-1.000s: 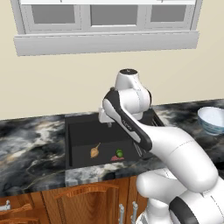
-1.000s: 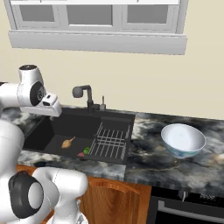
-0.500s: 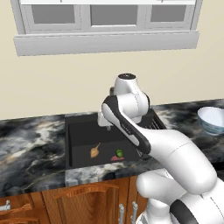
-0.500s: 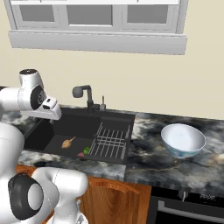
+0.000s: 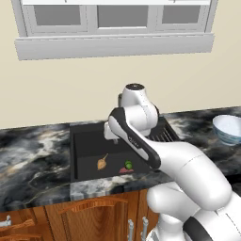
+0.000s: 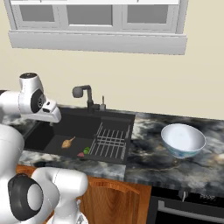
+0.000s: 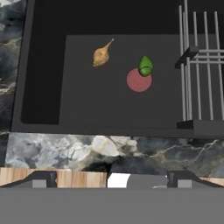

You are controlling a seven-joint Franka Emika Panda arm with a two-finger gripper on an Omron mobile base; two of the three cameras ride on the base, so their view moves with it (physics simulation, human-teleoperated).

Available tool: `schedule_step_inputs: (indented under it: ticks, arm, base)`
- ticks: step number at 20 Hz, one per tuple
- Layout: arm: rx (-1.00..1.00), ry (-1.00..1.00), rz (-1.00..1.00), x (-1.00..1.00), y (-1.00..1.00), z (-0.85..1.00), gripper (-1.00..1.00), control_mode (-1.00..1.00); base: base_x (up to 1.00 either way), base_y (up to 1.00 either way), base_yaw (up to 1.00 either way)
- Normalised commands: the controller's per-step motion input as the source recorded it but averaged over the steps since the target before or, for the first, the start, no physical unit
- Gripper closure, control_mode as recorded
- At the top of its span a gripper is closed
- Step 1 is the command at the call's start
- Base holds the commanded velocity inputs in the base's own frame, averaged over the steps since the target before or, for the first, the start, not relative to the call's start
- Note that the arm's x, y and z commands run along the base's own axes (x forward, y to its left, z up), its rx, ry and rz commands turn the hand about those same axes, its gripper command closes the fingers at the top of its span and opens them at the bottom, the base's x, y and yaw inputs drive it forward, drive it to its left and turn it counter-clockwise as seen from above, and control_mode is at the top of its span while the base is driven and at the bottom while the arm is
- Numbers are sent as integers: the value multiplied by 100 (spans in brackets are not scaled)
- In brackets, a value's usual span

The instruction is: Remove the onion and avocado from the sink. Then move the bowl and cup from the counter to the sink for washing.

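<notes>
The tan onion [image 7: 101, 54] with its thin tail lies on the floor of the black sink [image 7: 87, 109], with the dark green avocado [image 7: 145, 65] a little to its right by a red drain disc [image 7: 139, 80]. Both also show in the base views: onion [image 5: 101, 163] [image 6: 68, 142], avocado [image 5: 128, 164] [image 6: 86, 150]. My gripper [image 7: 112, 180] hangs open above the sink's front edge, well above both, holding nothing; it appears as gripper [image 5: 110, 136] [image 6: 51, 122]. The white-blue bowl [image 6: 183, 140] [image 5: 228, 128] stands on the marbled counter [image 6: 148, 157] to the right. The cup is out of view.
A wire rack [image 7: 201, 65] [image 6: 111, 140] fills the sink's right section. A dark faucet [image 6: 85, 96] rises behind the basin. A window sill [image 5: 113, 47] juts out over the counter. Brown cabinet doors [image 5: 84, 216] sit below the counter's front edge.
The arm has dipped lower and slightly left over the sink. The jaws have stayed open. Onion, avocado and bowl have not moved.
</notes>
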Motion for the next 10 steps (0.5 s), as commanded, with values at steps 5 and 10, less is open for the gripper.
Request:
schedule_step_inputs:
  ticks: [5,10]
  arm:
    - [0,0,0,5,2,-10,-100,-100]
    - [0,0,0,8,0,-10,-100,-100]
  base:
    - [0,0,0]
    - [0,0,0]
